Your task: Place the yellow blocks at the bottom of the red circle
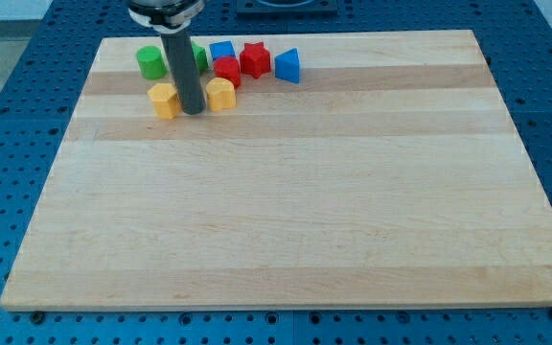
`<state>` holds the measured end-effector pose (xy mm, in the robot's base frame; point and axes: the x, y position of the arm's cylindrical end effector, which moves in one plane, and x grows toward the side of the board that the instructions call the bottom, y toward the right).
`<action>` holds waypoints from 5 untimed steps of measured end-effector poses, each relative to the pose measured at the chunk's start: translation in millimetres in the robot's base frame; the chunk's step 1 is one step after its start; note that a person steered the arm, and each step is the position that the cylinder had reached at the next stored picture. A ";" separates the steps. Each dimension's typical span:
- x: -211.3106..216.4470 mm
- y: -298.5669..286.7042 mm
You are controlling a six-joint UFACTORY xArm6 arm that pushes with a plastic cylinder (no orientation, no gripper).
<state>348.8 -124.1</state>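
My tip [192,111] down on the wooden board [286,192], wedged right between the two yellow blocks [164,99] [220,94], gripping nothing, with the red circle [226,71] just above the right-hand one.
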 end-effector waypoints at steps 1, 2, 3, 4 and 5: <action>0.0 20.4; 6.5 24.0; 28.2 31.1; 63.8 -3.1; 53.8 -107.8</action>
<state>402.7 -231.9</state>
